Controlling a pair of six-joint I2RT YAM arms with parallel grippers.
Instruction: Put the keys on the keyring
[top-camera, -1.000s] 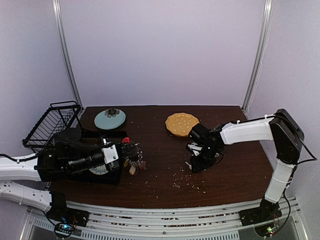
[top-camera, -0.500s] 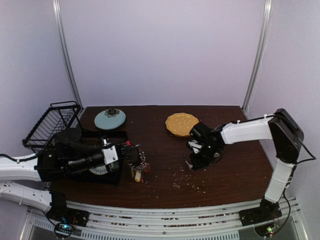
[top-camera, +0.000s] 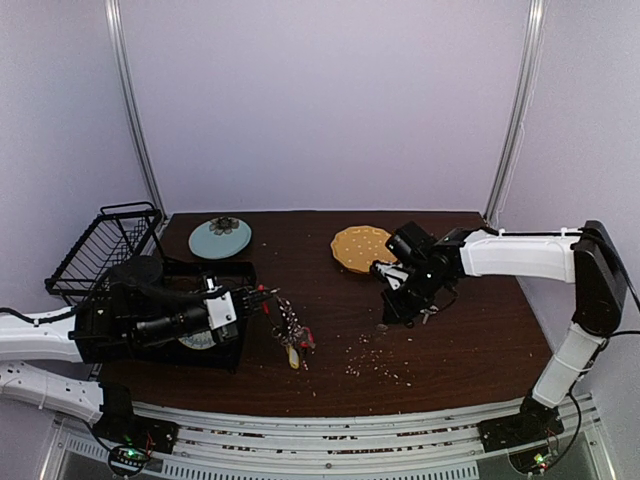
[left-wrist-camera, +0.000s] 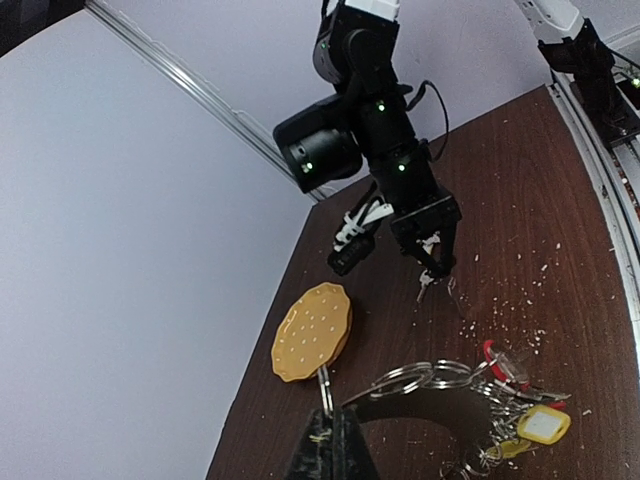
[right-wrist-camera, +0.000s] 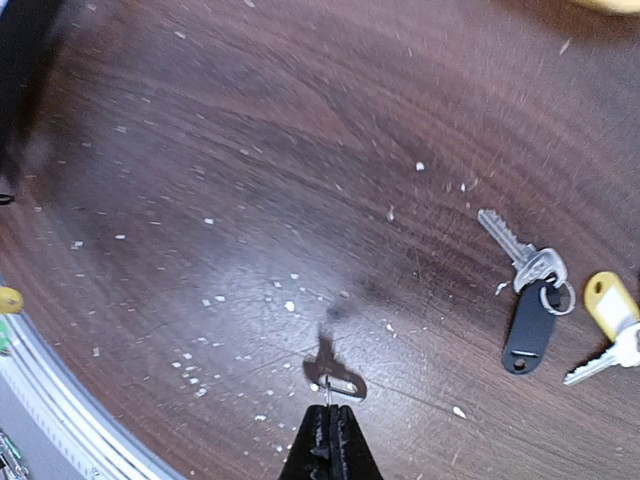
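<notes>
Now, left arm (top-camera: 160, 322) low, keyring (top-camera: 290, 330) dangling, right arm (top-camera: 510, 255) outstretched, key (left-wrist-camera: 426, 285) pinched.

Lilac walls (top-camera: 320, 100) all round; metal poles (top-camera: 135, 110) at 11 and 1 o'clock; dark wood table (top-camera: 470, 340), crumb-strewn.

Nothing legible anywhere — the yellow plastic tag (left-wrist-camera: 540, 426) with its white insert, on the silvery chain-like keyring (left-wrist-camera: 425, 375), and the black plastic key tag (right-wrist-camera: 529, 333) show no readable marks.
</notes>
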